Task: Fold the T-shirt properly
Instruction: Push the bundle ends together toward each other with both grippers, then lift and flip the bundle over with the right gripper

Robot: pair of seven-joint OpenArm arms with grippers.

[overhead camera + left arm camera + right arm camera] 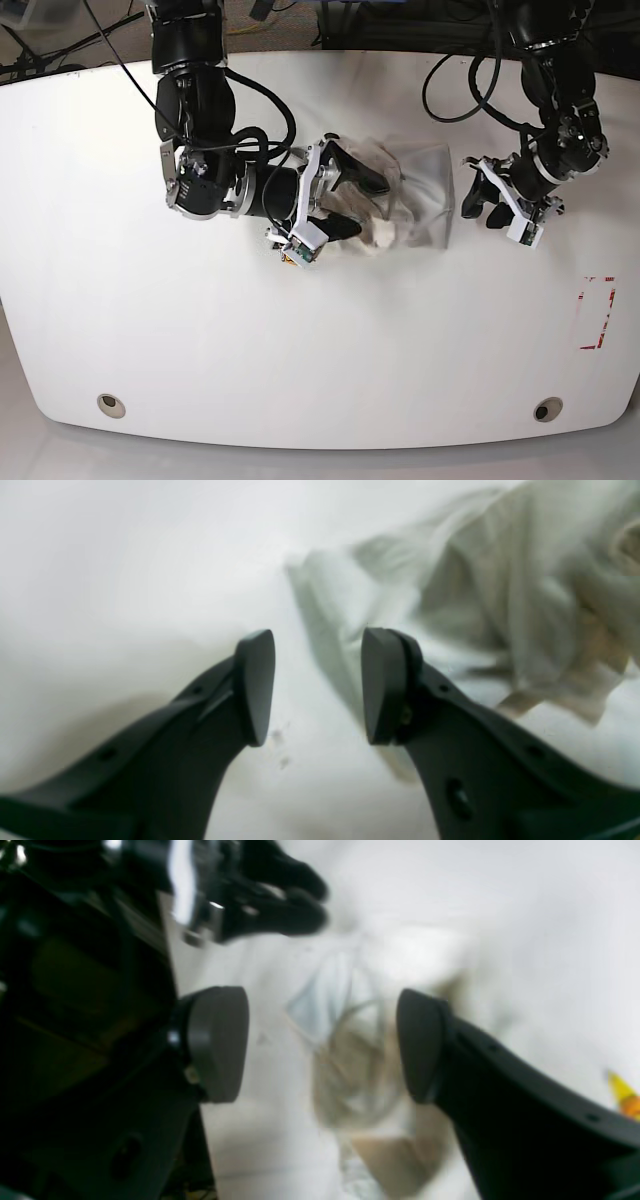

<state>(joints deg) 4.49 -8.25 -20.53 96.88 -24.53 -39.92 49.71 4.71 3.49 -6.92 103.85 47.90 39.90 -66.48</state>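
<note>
Dark pads of the left pincer (317, 685) fill the foreground of the left wrist view, spread apart with nothing between them. Beyond them the T-shirt (505, 595) lies crumpled up and to the right, blurred, its right side cut off by the frame edge; the pincer is apart from the cloth.

Right wrist view: right pincer (322, 1045) gaping wide, holding nothing; smeared folds of the T-shirt (350, 1060) lie past the gap. A yellow-orange scrap (622, 1095) shows at the right edge, too blurred to identify. Dark arm parts hide the left third of this view.

Base view: T-shirt (415, 190) is a bunched heap on the white worktop (300, 350), slightly beyond its middle. Right pincer (352, 202) reaches in from the left over the heap's middle; contact cannot be judged. Left pincer (478, 202) sits just beside the heap's right edge, not touching. No print is legible.
</note>
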